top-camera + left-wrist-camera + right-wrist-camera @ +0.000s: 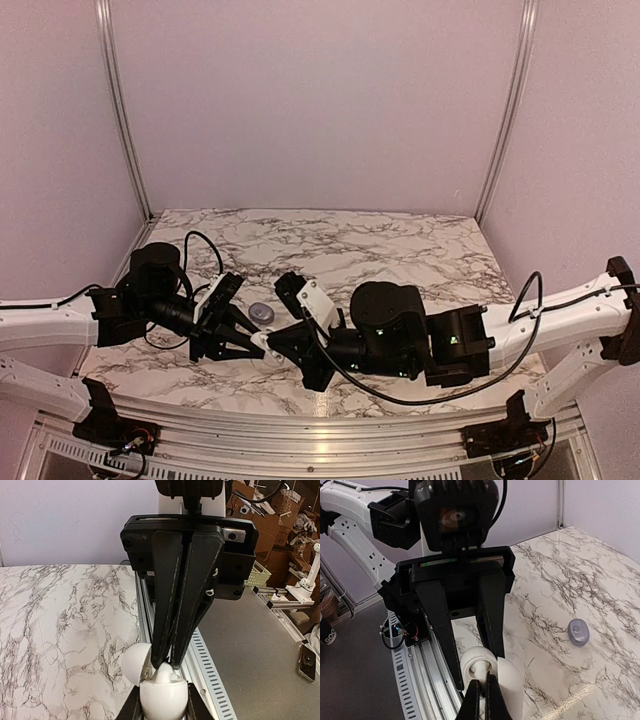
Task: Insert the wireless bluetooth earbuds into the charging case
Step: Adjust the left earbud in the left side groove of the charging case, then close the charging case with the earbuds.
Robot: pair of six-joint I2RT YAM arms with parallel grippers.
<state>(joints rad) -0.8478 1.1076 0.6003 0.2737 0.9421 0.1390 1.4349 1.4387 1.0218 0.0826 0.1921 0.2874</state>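
Charging case [162,696] clamped in left gripper [480,671], lower centre; right gripper [166,661] pinched shut at its mouth; earbuds unseen, insertion unconfirmed.

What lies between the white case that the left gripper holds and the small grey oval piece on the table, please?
Nothing but bare marble table lies between the case and the oval piece, as the right wrist view shows.
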